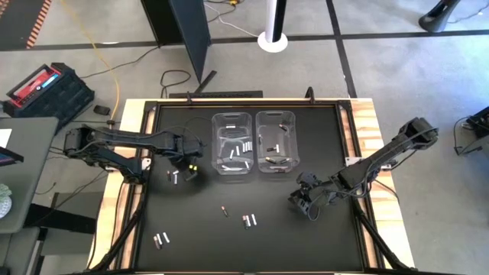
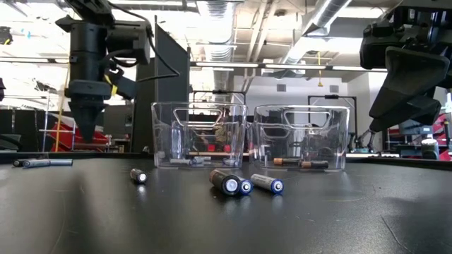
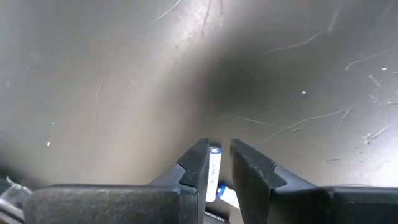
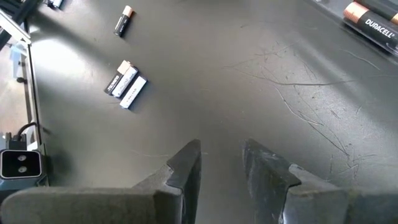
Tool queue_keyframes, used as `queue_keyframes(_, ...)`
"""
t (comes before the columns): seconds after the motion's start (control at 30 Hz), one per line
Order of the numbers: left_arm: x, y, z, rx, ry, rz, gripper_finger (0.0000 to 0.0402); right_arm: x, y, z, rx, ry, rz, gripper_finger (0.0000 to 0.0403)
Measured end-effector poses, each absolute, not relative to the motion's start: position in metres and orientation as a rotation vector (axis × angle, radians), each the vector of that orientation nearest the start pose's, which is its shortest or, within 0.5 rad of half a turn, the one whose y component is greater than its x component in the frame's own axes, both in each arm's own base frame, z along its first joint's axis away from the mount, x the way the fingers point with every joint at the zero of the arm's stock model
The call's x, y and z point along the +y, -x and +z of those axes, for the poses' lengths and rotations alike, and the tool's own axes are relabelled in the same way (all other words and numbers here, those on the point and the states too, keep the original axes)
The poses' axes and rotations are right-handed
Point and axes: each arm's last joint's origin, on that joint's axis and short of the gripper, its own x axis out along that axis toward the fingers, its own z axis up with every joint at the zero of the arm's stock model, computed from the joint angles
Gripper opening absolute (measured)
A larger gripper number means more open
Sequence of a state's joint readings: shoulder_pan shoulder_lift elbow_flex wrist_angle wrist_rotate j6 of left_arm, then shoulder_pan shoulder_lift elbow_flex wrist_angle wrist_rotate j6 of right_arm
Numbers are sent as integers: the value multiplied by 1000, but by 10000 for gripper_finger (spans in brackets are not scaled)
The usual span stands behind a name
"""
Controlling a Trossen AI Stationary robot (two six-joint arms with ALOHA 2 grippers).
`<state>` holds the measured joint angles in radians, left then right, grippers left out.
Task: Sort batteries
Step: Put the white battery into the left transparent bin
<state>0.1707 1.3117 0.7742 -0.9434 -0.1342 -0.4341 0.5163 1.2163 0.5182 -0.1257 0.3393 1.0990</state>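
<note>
Batteries (image 1: 249,220): some already lie in both bins (image 1: 232,142), several loose on the table (image 1: 321,244). My left gripper (image 3: 218,163) pinches none; right gripper (image 4: 221,155) spread, empty.

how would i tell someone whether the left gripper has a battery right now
Find the two clear bins at the table's middle, then the left gripper beside them. No battery sits pinched between its fingers; the silvery-white ones near it lie loose on the table.
</note>
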Motion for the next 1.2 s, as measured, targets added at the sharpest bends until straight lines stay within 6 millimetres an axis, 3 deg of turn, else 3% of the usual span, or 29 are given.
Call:
queue_keyframes(0.43, 36, -189, 176, 1465, 400, 574, 156, 100, -196, 170, 734, -714, -258, 137)
queue_keyframes(0.63, 34, -181, 160, 1488, 397, 565, 156, 100, -196, 170, 733, -725, -263, 137)
queue_keyframes(1.2, 32, -171, 142, 1505, 378, 524, 136, 100, -196, 170, 732, -729, -266, 137)
